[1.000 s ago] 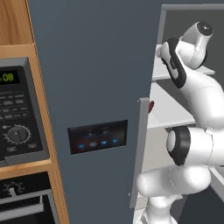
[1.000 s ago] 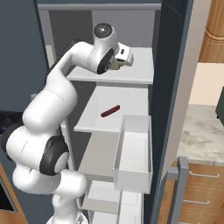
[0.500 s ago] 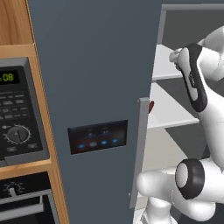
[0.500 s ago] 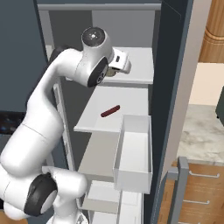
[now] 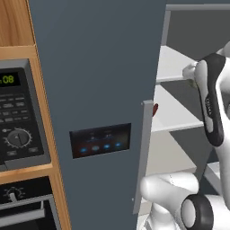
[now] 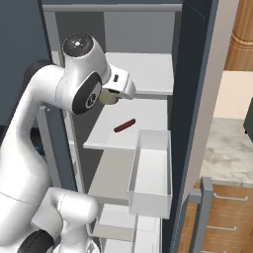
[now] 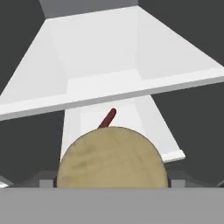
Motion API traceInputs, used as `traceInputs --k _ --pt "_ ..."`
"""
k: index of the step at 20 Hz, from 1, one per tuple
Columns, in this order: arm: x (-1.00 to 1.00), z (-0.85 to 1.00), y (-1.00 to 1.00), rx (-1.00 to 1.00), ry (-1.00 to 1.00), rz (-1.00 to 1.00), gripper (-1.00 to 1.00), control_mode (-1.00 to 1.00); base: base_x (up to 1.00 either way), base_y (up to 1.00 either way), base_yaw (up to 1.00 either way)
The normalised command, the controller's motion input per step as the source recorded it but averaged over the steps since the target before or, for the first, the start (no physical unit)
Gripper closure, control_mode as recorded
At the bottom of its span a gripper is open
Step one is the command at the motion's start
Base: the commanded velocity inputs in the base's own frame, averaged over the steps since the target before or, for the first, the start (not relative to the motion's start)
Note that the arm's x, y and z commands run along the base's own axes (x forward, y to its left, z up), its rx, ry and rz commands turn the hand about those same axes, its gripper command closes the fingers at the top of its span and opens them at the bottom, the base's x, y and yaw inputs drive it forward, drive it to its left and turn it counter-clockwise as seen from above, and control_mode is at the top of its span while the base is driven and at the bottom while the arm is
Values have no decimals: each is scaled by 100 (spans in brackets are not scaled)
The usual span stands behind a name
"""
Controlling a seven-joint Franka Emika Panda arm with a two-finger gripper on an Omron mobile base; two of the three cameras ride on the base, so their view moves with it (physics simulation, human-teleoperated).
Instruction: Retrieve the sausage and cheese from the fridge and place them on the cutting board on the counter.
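White shelves fill the open fridge (image 6: 197,74), stacked one over another with a white drawer (image 6: 150,173) pulled out below. The hand (image 6: 109,97) sits up at the shelves, and the cheese (image 7: 112,157) looks lodged between its fingers, wide as they are spread, so I call it a grip on the puck rather than free jaws. That cheese is a squat round disc, tan-yellow with a faintly mottled face, looming large right at the hand's camera; from the right base view it is a pale lump (image 6: 107,98) tucked under the wrist. The sausage (image 6: 124,125) lies loose on the middle shelf just below, a short dark red rod with rounded ends, angled across the white. Risks now: the grip is on a round edge, so a quick swing out could let the puck roll or slip free and drop onto a shelf or into the drawer. The door edge (image 5: 143,157) and shelf lips stand close, and a careless pull-out could clip them. Bench (image 6: 227,148) waits off to the right.
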Motion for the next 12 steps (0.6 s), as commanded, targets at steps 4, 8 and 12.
traceInputs --k 4,8,12 --pt "-100 -36 63 -6 11 0 100 -100 0 0 0" --pt "-81 -54 28 -2 0 0 100 -100 0 0 0" --pt "-12 -13 2 0 0 0 100 100 -64 3 0"
